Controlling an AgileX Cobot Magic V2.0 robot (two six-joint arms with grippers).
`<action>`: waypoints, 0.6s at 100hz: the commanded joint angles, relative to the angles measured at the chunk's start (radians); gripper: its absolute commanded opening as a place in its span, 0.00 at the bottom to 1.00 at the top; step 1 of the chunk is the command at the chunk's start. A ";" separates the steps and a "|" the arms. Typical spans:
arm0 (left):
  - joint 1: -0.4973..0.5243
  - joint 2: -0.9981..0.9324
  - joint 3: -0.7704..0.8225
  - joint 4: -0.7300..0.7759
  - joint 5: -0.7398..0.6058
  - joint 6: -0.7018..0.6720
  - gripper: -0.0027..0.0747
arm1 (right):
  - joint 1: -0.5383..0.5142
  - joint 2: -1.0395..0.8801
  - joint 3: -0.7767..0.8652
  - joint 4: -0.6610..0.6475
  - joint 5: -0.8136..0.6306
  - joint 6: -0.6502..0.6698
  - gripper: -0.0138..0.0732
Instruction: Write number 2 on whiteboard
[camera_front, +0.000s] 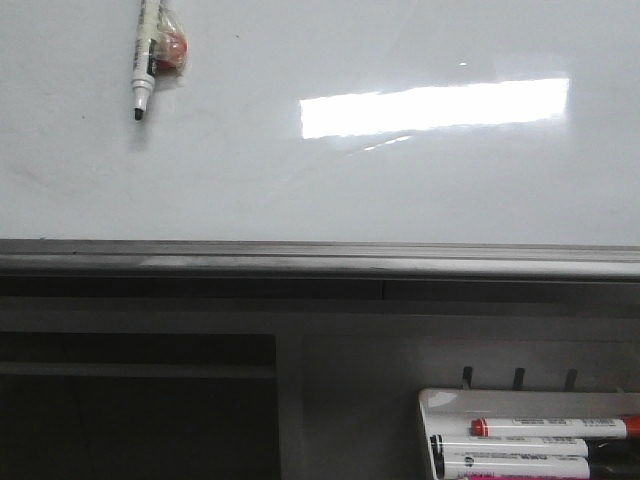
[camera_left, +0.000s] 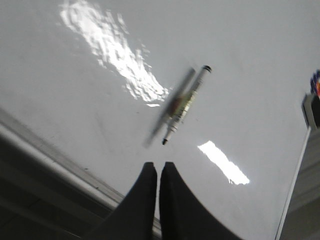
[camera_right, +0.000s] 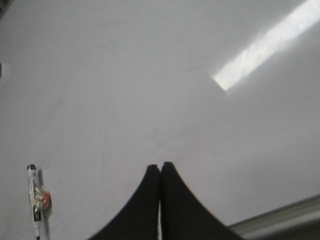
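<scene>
Whiteboard: the whiteboard (camera_front: 330, 190) fills the upper half of the front view, a glossy white surface with a bright strip of glare, and a grey metal rail (camera_front: 320, 258) along its near edge.

Number 2: no stroke shows on the board in any view; it looks blank, so the writing is not yet begun.

Marker on the board: a marker (camera_front: 146, 55) rests against the board at its upper left, uncapped, dark tip pointing down, with a small red and clear piece (camera_front: 172, 50) fixed to its side. You see it again from the left wrist (camera_left: 185, 102) and from the right wrist (camera_right: 34, 205).

Left claw: your left claw (camera_left: 159, 170) has its two dark fingers pressed together, holding nothing. The marker's tip lies near it but apart from it.

Right claw: your right claw (camera_right: 160, 170) is likewise pressed together and empty, over bare board, with the marker well off to one side.

Tray: a small white tray (camera_front: 432, 405) low on the right holds spare markers, one with a red cap (camera_front: 550, 428).

Step in hand: by my reading, the very start, before any pickup.

Next move: you would likely part the left claw, bring it around the marker's barrel, close on it, then set the tip to open board.
</scene>
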 joint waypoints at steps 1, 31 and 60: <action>0.002 0.023 -0.120 0.163 0.070 0.029 0.01 | -0.005 -0.002 -0.120 -0.064 0.058 -0.009 0.11; 0.002 0.433 -0.488 0.527 0.313 0.130 0.62 | -0.005 0.192 -0.402 -0.130 0.297 -0.103 0.63; -0.037 0.841 -0.683 0.323 0.291 0.419 0.60 | -0.005 0.295 -0.437 -0.128 0.317 -0.113 0.63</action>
